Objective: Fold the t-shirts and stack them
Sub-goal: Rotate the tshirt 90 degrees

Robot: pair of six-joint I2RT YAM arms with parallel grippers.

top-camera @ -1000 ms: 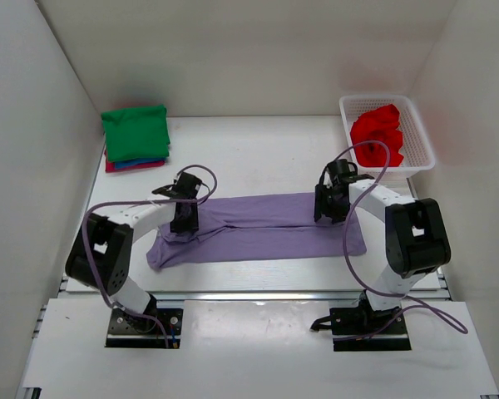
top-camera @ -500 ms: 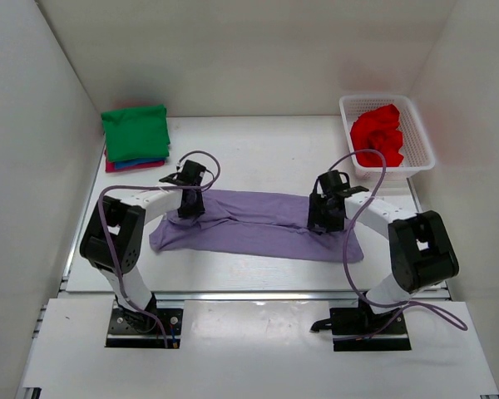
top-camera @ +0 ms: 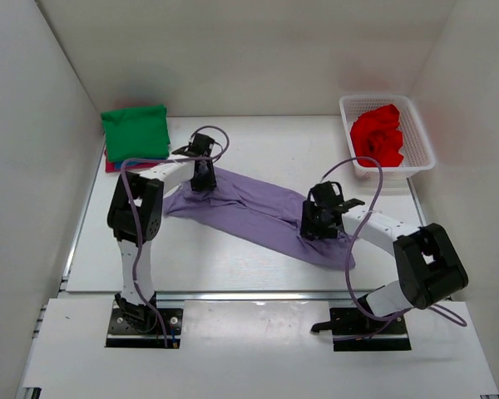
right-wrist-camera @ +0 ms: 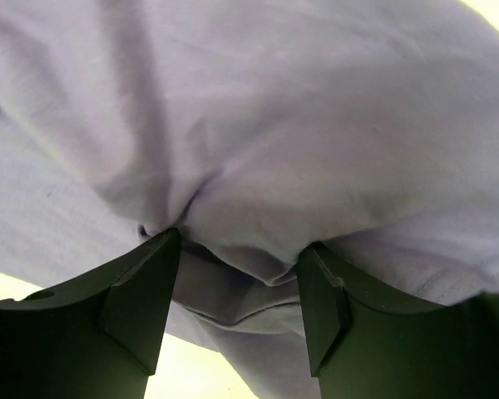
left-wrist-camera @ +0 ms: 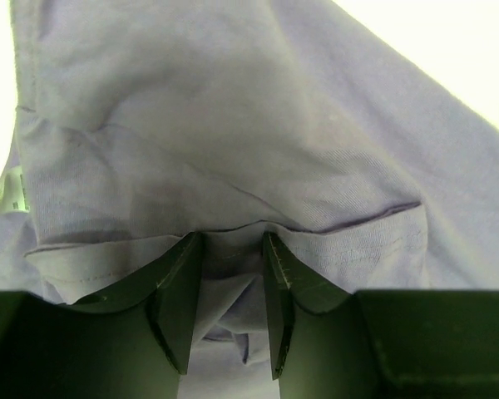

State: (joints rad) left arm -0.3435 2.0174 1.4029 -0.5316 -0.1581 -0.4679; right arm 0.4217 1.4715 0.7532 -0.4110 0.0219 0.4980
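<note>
The lavender t-shirt (top-camera: 258, 212) lies folded into a long band, stretched slantwise from back left to front right on the table. My left gripper (top-camera: 203, 179) is shut on its back-left end; in the left wrist view (left-wrist-camera: 231, 237) the cloth (left-wrist-camera: 233, 125) is pinched between narrow jaws. My right gripper (top-camera: 314, 226) grips a bunch of cloth near the front-right end; in the right wrist view (right-wrist-camera: 241, 241) a thick fold (right-wrist-camera: 258, 166) fills the wider gap. The green t-shirt (top-camera: 135, 131) lies folded on top of the blue and magenta ones at the back left. The red t-shirt (top-camera: 378, 137) lies crumpled in the basket.
The white lattice basket (top-camera: 424, 141) stands at the back right against the wall. White walls close in the left, back and right sides. The folded stack sits close to the left gripper.
The left gripper has carried its end of the lavender shirt back towards the stack. The right gripper has moved forward and left. The band has turned from level to slanted.
</note>
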